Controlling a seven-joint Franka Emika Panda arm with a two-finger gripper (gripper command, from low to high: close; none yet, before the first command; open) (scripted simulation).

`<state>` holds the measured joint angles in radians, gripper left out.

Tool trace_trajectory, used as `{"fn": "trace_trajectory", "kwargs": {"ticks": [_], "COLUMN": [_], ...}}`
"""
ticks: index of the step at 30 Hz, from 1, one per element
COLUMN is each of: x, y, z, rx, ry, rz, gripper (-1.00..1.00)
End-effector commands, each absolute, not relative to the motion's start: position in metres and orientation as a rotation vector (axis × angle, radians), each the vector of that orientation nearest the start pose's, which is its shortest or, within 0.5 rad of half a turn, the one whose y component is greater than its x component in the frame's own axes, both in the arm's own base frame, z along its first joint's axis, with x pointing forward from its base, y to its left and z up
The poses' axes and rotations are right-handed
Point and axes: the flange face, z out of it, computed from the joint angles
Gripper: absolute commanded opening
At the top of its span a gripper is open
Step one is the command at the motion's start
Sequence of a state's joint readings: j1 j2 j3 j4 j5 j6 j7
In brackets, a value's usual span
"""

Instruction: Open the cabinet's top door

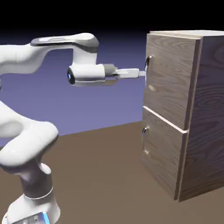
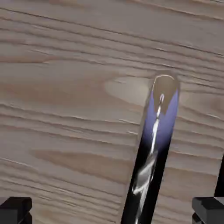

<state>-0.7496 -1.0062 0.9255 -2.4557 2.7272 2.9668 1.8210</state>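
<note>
- 1 arm point(image 1: 85, 75) reaches from the exterior view's left toward the cabinet point(image 1: 210, 100), its last stretch about level.
- 1 pincer point(image 2: 112, 214) stands wide, its 2 dark tips set well apart at the bottom left and bottom right corners of the hand view, with nothing gripped.
- 1 bar handle point(image 2: 151, 148) shows between the 2 tips in the hand view, slanting from its rounded end, right of the middle, down to the bottom edge. It is shiny and reflects brown, blue-violet and black.
- In the exterior view the tips are at the top door's handle; whether they touch it, I cannot tell.
- 1 top door point(image 1: 170, 78) fills the upper part of the cabinet's front, shut, with its handle near the edge on the exterior view's left.
- 1 lower door point(image 1: 162, 151) sits below it, shorter and also shut. A pale line runs between the 2 doors.
- 1 small handle point(image 1: 144, 139) is on the lower door, near that door's edge on the exterior view's left and toward its top corner.
- The cabinet stands upright at the exterior view's right, grey-brown with wood grain on the front and the 1 side that shows.
- 1 base point(image 1: 33, 208) carries the arm at the exterior view's lower left corner, well apart from the cabinet, with a blue light on it.
- 1 brown floor point(image 1: 105, 175) lies between the base and the cabinet, and its far edge slants up toward the cabinet.
</note>
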Motion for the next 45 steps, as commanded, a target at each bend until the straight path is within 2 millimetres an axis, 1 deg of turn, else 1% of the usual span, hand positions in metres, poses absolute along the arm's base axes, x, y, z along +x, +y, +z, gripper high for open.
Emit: {"fn": "trace_trajectory", "kwargs": {"ticks": [1, 3, 4, 9, 10, 11, 18, 24, 30, 37, 45], "x": [0.363, 0.366, 0.366, 0.416, 0.416, 0.416, 0.375, 0.341, 0.313, 0.289, 0.27], "y": [0.102, 0.108, 0.108, 0.105, 0.105, 0.105, 0.08, 0.05, 0.017, -0.024, -0.076], "z": [0.528, 0.522, 0.522, 0.522, 0.522, 0.522, 0.522, 0.522, 0.522, 0.522, 0.522], "rx": [0.608, 0.659, 0.659, 0.659, 0.659, 0.659, 0.539, 0.422, 0.303, 0.168, 0.006], "ry": [1.488, 1.457, 1.457, 1.457, 1.457, 1.457, 1.521, 1.576, 1.622, 1.667, 1.709], "rz": [0.512, 0.564, 0.564, 0.564, 0.564, 0.564, 0.694, 0.816, 0.933, 1.06, 1.204], "gripper": [0.0, 0.0, 0.0, 0.0, -1.0, -1.0, -1.0, -1.0, -1.0, -1.0, -1.0]}}
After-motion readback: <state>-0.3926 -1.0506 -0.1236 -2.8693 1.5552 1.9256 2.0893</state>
